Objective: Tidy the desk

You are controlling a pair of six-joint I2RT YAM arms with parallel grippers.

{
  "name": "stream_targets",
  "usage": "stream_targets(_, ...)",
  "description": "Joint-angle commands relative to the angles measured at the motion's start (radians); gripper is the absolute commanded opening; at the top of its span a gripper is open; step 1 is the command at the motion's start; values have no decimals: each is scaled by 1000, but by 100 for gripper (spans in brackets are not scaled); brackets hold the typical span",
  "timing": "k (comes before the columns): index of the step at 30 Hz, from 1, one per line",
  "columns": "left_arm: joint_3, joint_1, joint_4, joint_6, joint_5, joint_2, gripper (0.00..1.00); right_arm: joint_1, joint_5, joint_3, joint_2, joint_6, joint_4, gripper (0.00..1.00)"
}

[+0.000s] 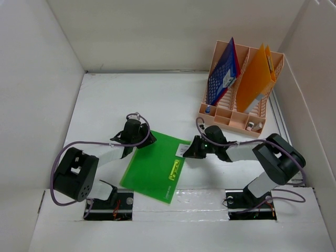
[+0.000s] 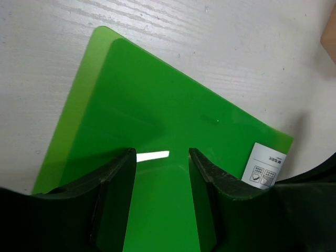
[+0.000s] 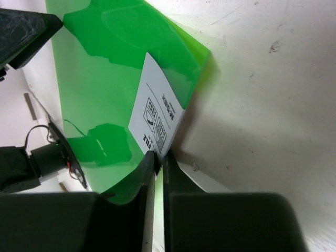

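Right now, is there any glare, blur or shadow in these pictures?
Left wrist view: a white glare streak on the green folder. Right wrist view: the right gripper looks blurred up close, a shadow falls on the desk. Top external view: even light, soft shadows.

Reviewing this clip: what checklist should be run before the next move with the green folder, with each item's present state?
1. Right tool closed on edge of green translucent plastic folder, beside white label: ok.
2. Left tool gripping the folder: not ok; jaws apart over it.
3. Folder lifted off white desk: not yet.
4. Free slots in peach slotted file rack, between blue folder and orange folder: ok.
5. Desk between folder and rack bare: ok.
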Motion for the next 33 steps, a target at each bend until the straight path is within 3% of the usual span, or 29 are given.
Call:
stream_targets(1,-30,-7,-23,-7,38,3,41,1,32,-12,72,-43,-39,5)
stream_targets(2,-30,-7,-23,-4,36,-2,41,1,43,-9,60,-49,-39,0)
stream_targets(8,36,-36,-52,43,87,-63,41,1,145,2,-118,-53,-69,0)
stream_targets(12,235,-237,-167,150,-105,-140,45,-31,241,46,-221,-13,-69,0)
stream_targets(15,347,-392,-241,235,-267,-120,57,-31,279,123,-177,23,-22,0)
stream_targets(20,347,-441,-250,267,-223,-102,71,-31,287,203,-62,66,58,0)
stream_targets(23,337,-464,-224,290,-191,-93,74,-40,282,237,1,102,93,0)
stream_targets(33,519,-759,-474,326,-666,149,71,-71,244,332,84,132,188,0)
